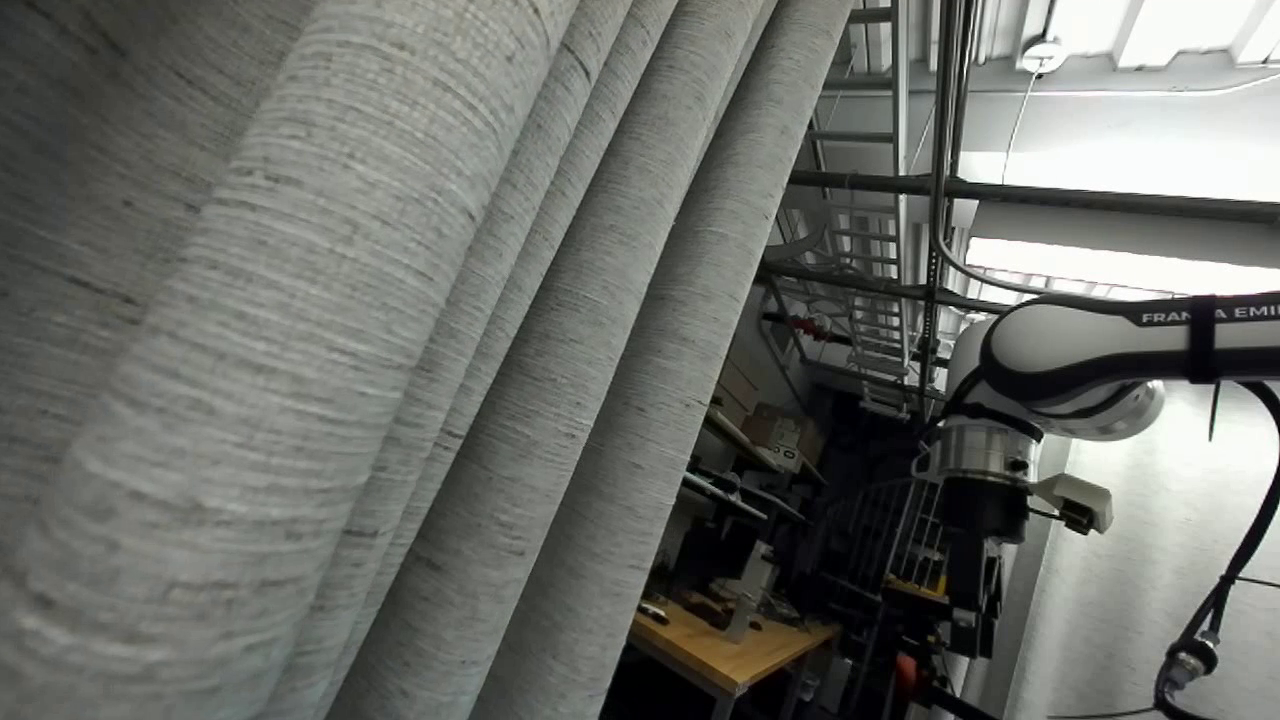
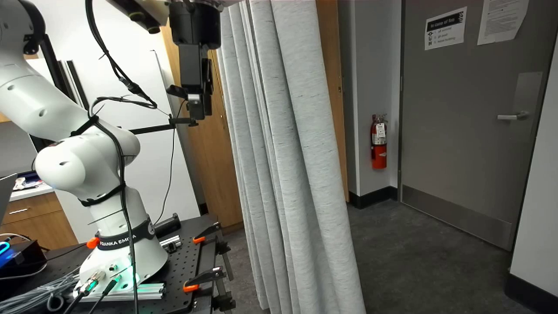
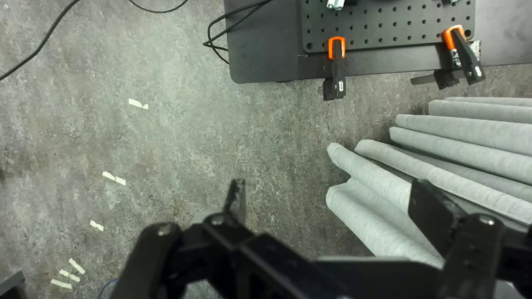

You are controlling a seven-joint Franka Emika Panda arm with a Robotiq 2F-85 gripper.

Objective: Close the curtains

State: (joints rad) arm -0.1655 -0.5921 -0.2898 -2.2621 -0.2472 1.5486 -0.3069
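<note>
Curtain (image 2: 296, 152) hanging in folds near my gripper (image 3: 331, 199)
In the wrist view my fingers (image 3: 432, 214) stand wide apart, folds on the right, floor (image 3: 187, 133) on the left

The white arm (image 2: 43, 104) leaned toward the upper left of an exterior view, and its gripper (image 3: 331, 199) pointed down, the fingers (image 3: 432, 214) spread well apart across the wrist view's lower half.

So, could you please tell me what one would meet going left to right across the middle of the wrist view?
Pale strips on the floor → one finger of the claw → the curtain. The second finger overlaps the curtain in the picture, so I left it out.
</note>
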